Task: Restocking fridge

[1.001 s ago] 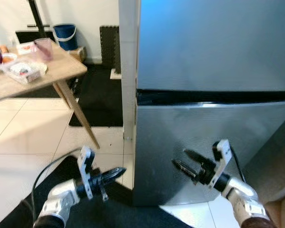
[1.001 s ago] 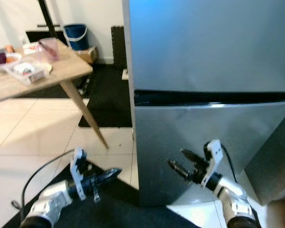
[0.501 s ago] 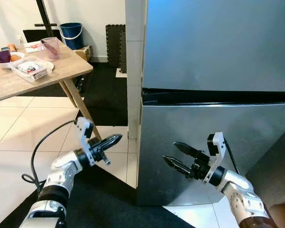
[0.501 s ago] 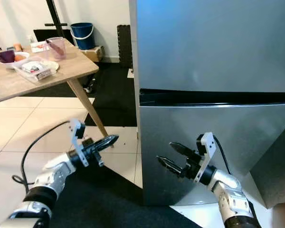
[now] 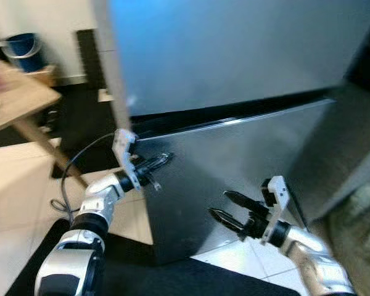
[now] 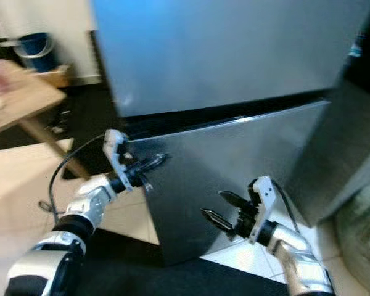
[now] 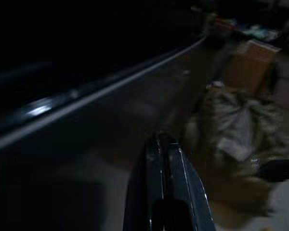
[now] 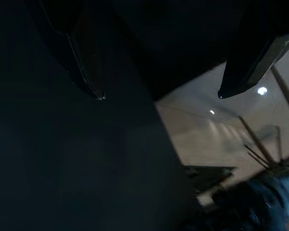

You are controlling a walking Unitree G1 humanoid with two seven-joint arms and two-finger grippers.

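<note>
The fridge (image 5: 234, 92) stands shut, both steel doors closed, with a dark seam between the upper and lower door. The left pincer (image 5: 162, 161), fingers pressed together and holding nothing, has its tips at the left edge of the lower door, just under that seam. The right pincer (image 5: 227, 208) hangs spread wide and empty before the lower door's face. No food shows in either pincer (the table (image 5: 18, 105) at the left is blurred). Closed doors fit either getting in or having just shut up; opening would call for the left tips to hook the door's edge.
</note>
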